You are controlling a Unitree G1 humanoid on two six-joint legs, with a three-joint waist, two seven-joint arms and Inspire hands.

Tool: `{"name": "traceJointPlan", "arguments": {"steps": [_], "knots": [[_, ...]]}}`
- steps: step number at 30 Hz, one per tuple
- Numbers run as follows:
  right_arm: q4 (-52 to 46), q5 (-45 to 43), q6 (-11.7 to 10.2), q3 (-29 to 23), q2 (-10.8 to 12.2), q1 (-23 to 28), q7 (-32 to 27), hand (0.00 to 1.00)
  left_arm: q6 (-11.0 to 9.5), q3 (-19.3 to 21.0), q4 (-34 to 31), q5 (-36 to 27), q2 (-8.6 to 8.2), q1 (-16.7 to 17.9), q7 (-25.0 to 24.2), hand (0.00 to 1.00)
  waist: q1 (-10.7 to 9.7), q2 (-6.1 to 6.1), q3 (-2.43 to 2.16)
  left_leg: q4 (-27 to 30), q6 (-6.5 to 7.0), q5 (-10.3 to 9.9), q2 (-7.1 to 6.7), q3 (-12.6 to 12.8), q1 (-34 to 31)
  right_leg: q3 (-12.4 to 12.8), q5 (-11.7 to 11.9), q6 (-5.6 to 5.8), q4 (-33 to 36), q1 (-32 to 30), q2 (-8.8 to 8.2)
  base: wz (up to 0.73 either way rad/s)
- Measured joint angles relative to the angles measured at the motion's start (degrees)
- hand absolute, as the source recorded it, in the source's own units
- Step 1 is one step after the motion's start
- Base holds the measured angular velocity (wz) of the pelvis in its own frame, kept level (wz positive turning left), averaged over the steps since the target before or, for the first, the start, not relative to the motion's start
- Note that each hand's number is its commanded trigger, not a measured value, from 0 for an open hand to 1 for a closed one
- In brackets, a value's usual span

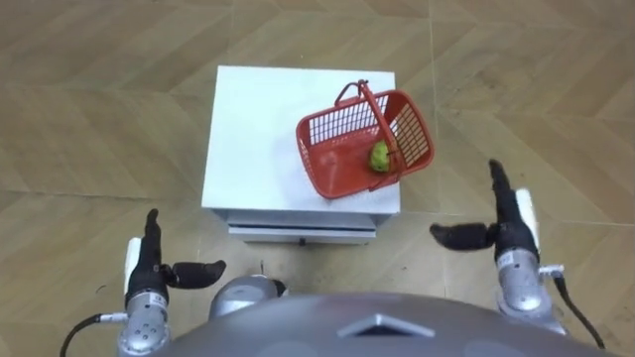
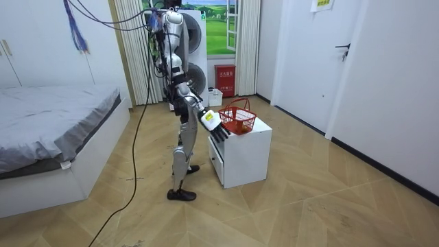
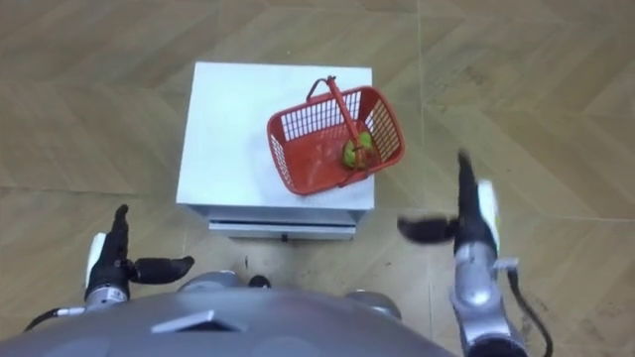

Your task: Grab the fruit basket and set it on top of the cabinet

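Red plastic basket (image 1: 332, 159) on white cabinet (image 1: 258, 129), right side, green fruit (image 1: 379, 157) inside. Likely light, stiff. Best hold: raised handle (image 1: 373, 107). Left hand (image 1: 154, 270) and right hand (image 1: 506, 230) open, empty, short of basket.

No legible txt, nos. or brand marks anywhere. Small yellow-white sign (image 2: 320, 4) high on the wall, top of room view's right: print too small to read. Red box (image 2: 224, 77) on the floor by the window has pale marks on its front, can't make them out.
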Motion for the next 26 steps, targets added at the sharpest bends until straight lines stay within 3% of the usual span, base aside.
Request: {"name": "traceJointPlan", "arguments": {"steps": [2,5,12,20,26], "knots": [[5.16,2.51,1.14,-0.09,0.00,-0.29,1.93,0.00,0.90,0.06,0.78,0.08,-0.10,0.15,-0.01,0.00,-0.24,-0.02,0.07,0.15,0.02,-0.02,-0.08,-0.12,-0.16,-0.07,-0.17,-0.08,-0.08,0.00,-0.05,0.02],[11.42,3.19,5.15,-0.10,0.00,-0.50,5.05,0.00,2.63,0.69,0.72,2.76,-0.11,-0.42,-0.02,0.00,-0.22,-0.12,-0.01,0.27,0.01,-0.12,-0.39,-0.38,0.22,-0.15,-0.89,-0.23,-0.10,0.53,-0.28,0.05],[13.52,-4.02,11.74,-0.01,0.02,-2.18,8.50,0.00,4.70,1.19,0.41,3.74,-0.17,-1.74,0.01,0.00,-1.62,0.22,0.16,0.09,-0.09,-0.41,-0.61,-0.32,1.89,-0.02,-1.38,-0.10,-0.58,2.13,-0.40,0.00],[13.45,-9.80,15.77,0.03,0.05,-4.06,10.46,0.00,6.77,1.06,0.85,3.82,-0.98,-3.76,0.07,0.00,-2.17,0.46,0.05,-0.28,-0.31,-0.55,-0.59,-0.29,2.25,0.08,-1.38,-0.11,-0.27,2.39,-0.29,0.00],[13.48,-10.77,17.61,0.04,0.17,-3.92,12.49,0.00,8.14,1.06,1.44,3.92,-2.02,-3.78,-0.08,0.00,-2.32,0.59,0.29,-0.76,-0.54,-0.70,-0.42,-0.39,3.34,0.92,-1.38,-0.11,0.13,3.13,-0.08,0.00]]}}
